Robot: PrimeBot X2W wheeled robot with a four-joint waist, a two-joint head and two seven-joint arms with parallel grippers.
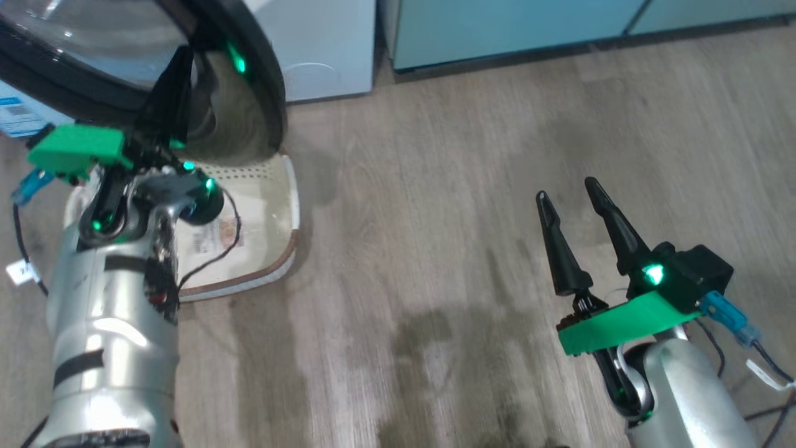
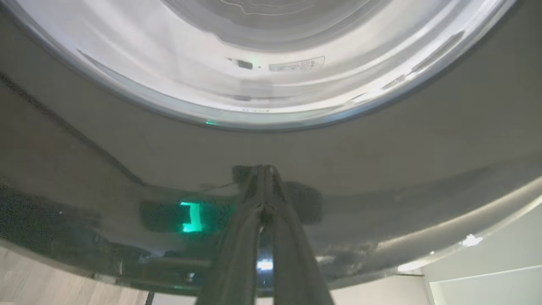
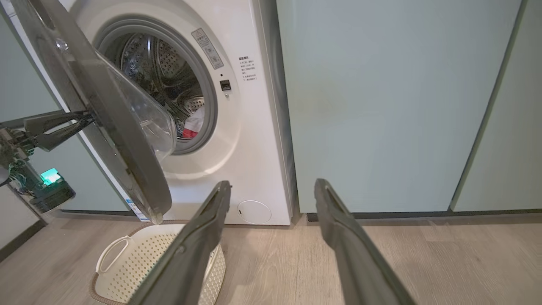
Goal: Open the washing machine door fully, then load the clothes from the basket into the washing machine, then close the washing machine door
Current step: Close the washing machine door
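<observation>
two tools at the washer: left pinched narrow against the door, right spread wide

from my seat, starting at the left: my left tool [image 2: 264, 169] has its two fingers pressed together with no gap, holding nothing. its tips sit against the glossy black ring of the washing machine door [image 1: 268, 93], on the outer face, low on the ring. i can see the tool's own reflection and a green light mirrored in that gloss.

the door stands swung out from the opening, neither closed nor folded right back, with its clear glass bowl bulging towards the drum.

below the door's lower edge the basket [image 1: 283, 186] sits on the wooden floor [image 1: 448, 205], just in front of the washing machine [image 3: 254, 127]. a label [image 1: 208, 239] shows on the basket's bottom, partly behind my left wrist.

inside the steel drum, the clothes [image 3: 192, 126] lie low at the front, a patch of red and white behind the grey gasket.

right of the machine come the pale teal cabinets [image 3: 381, 106], a narrow gap from its side.

further right, my right tool [image 1: 566, 190] hangs over bare floor, well apart from door and basket, its fingers wide apart and holding nothing.
</observation>
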